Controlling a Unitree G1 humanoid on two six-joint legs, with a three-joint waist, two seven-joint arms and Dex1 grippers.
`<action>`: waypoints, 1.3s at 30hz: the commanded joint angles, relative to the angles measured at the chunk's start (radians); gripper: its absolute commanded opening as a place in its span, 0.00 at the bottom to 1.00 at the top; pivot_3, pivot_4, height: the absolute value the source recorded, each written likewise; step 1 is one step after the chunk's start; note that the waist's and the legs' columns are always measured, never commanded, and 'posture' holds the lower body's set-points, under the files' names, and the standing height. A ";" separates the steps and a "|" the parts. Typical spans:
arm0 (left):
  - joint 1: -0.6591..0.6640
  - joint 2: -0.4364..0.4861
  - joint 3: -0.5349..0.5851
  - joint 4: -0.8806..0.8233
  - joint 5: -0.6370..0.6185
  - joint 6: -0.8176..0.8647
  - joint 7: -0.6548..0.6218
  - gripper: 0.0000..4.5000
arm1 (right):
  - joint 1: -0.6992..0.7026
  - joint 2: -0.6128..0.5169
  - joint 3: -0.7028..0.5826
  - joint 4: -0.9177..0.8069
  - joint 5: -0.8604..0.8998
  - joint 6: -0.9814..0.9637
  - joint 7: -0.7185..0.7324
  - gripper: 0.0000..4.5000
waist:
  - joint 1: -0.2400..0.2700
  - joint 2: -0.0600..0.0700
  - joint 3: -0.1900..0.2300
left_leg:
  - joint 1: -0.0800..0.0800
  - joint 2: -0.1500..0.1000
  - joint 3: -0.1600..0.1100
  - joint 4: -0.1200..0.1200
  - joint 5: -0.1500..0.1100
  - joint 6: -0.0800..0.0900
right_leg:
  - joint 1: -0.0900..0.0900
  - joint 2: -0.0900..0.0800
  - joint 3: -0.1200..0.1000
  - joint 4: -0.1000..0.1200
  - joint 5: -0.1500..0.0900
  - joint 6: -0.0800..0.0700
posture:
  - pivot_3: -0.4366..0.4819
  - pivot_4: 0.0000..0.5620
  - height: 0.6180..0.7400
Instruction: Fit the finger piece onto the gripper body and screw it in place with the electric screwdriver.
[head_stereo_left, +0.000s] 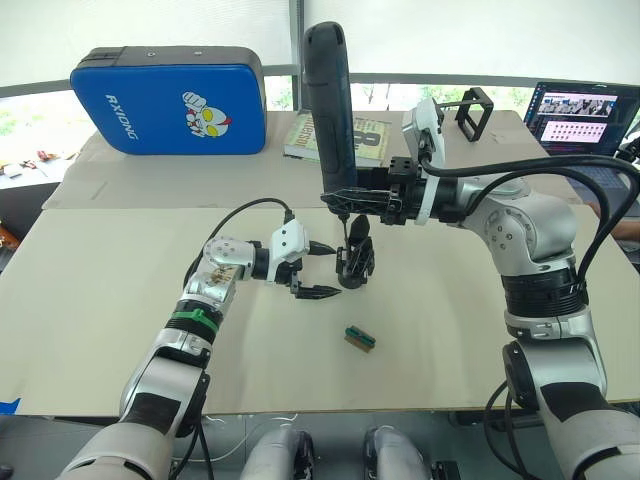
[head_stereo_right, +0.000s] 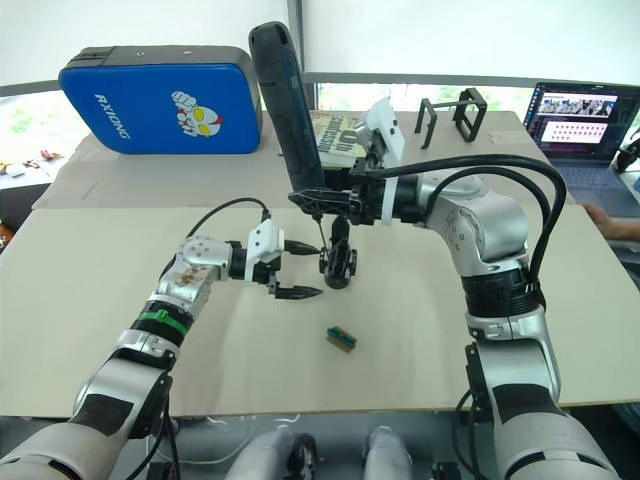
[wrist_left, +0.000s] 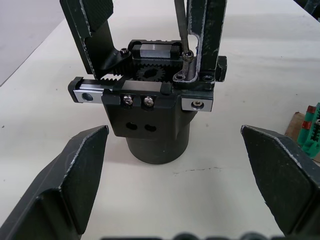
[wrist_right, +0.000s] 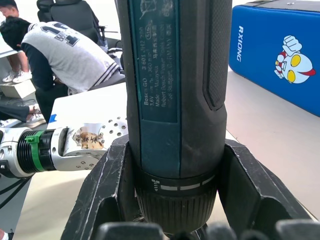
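The gripper body (wrist_left: 150, 125) stands upright on its round base mid-table, also seen from the head (head_stereo_left: 355, 264). Two dark fingers rise from its rail. One is the finger piece (wrist_left: 206, 45), seated on the rail's carriage. My right gripper (head_stereo_left: 347, 200) is shut on the electric screwdriver (head_stereo_left: 330, 110), which stands upright over the body. Its thin bit (wrist_left: 181, 25) points down onto a screw at the base of the finger piece. My left gripper (head_stereo_left: 333, 270) is open just left of the body, its fingers (wrist_left: 75, 175) spread to either side without touching it.
A small green-and-brown block (head_stereo_left: 360, 339) lies on the table in front of the body. At the back are a blue pad (head_stereo_left: 170, 100), a book (head_stereo_left: 372, 138), a black wire-frame stand (head_stereo_left: 474, 113) and a laptop (head_stereo_left: 585, 115). A person (wrist_right: 55, 50) bends over beyond the table.
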 joint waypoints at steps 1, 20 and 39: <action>-0.029 0.000 0.009 -0.007 -0.001 -0.019 0.000 1.00 | -0.016 -0.004 -0.030 -0.027 0.010 -0.019 -0.002 0.43 | 0.000 0.000 0.000 | 0.000 0.000 0.000 0.000 0.000 0.000 | 0.000 0.000 0.000 0.000 0.000 0.000 | 0.48 0.27 1.00; -0.030 0.002 0.010 -0.007 -0.002 -0.021 0.000 1.00 | -0.019 0.004 -0.029 -0.009 -0.009 -0.041 0.004 0.43 | 0.000 0.000 0.000 | 0.000 0.000 0.000 0.000 0.000 0.000 | 0.000 0.000 0.000 0.000 0.000 0.000 | 0.48 0.27 1.00; -0.027 0.000 0.009 -0.010 -0.002 -0.022 0.003 1.00 | -0.028 0.002 -0.030 -0.001 -0.010 -0.049 0.017 0.43 | 0.000 0.000 0.000 | 0.000 0.000 0.000 0.000 0.000 0.000 | 0.000 0.000 0.000 0.000 0.000 0.000 | 0.48 0.27 1.00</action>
